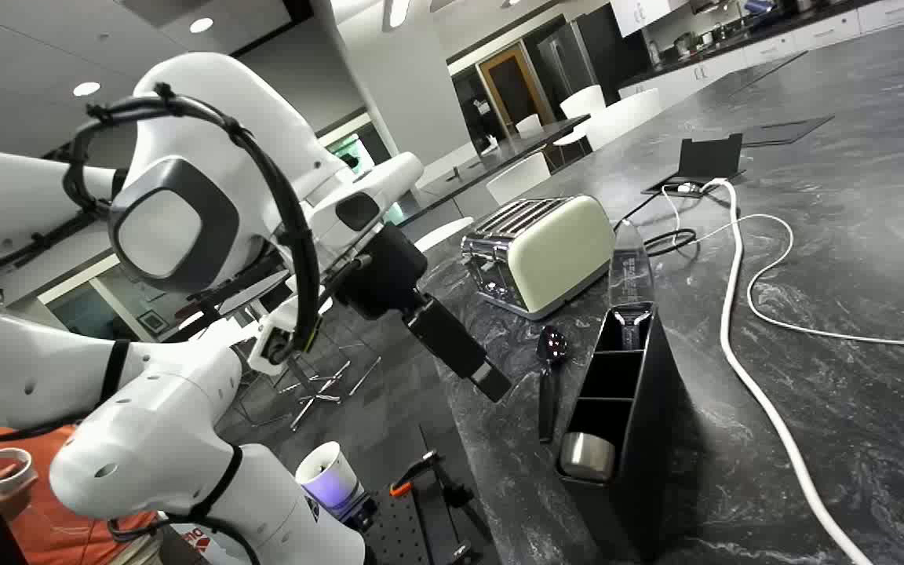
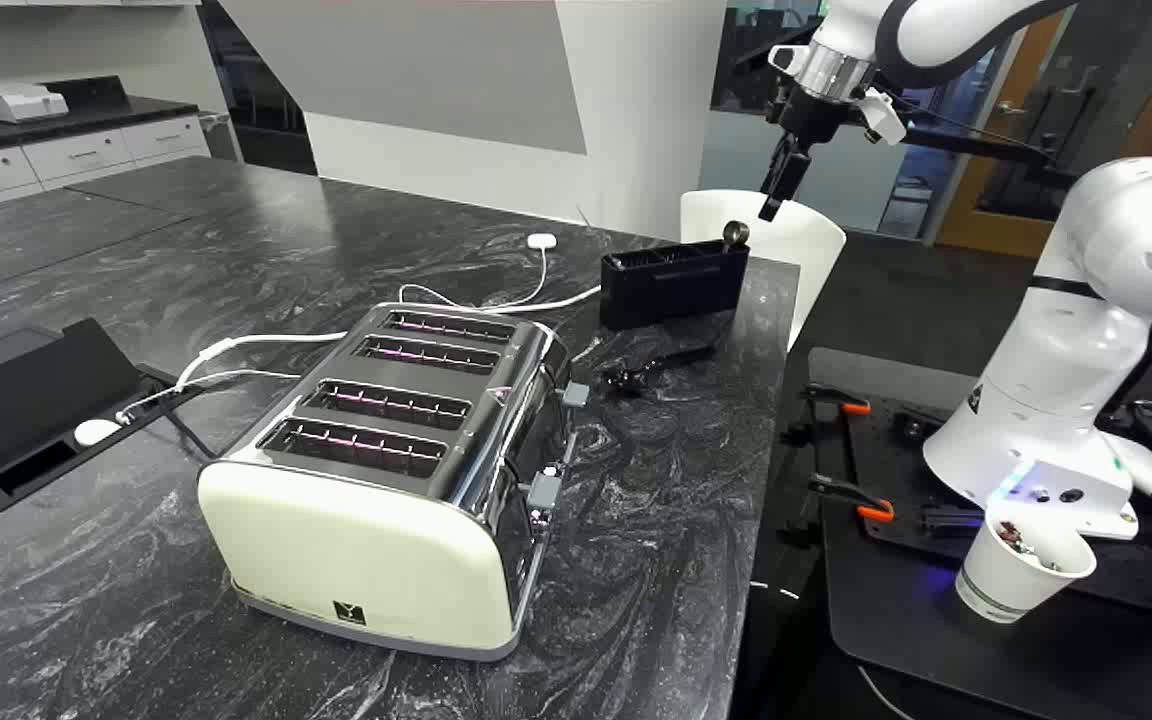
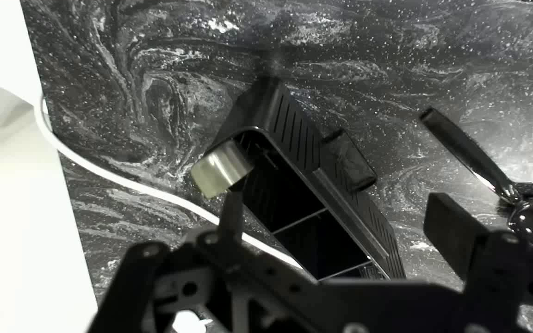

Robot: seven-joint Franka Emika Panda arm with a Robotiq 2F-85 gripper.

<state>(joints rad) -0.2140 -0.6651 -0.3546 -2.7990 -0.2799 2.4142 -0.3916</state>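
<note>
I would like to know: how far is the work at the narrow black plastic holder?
Looks done: a rounded silver metal piece sticks out of an end compartment of the holder. In hand: nothing; the open black gripper hangs empty in the air. Apparently left: the shiny black spoonlike utensil lies beside the holder, on the dark marbled countertop.

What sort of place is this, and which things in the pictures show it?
Probably an office kitchen or break room: a toaster stands on the counter, white drawers line a wall, and white chairs stand nearby.
</note>
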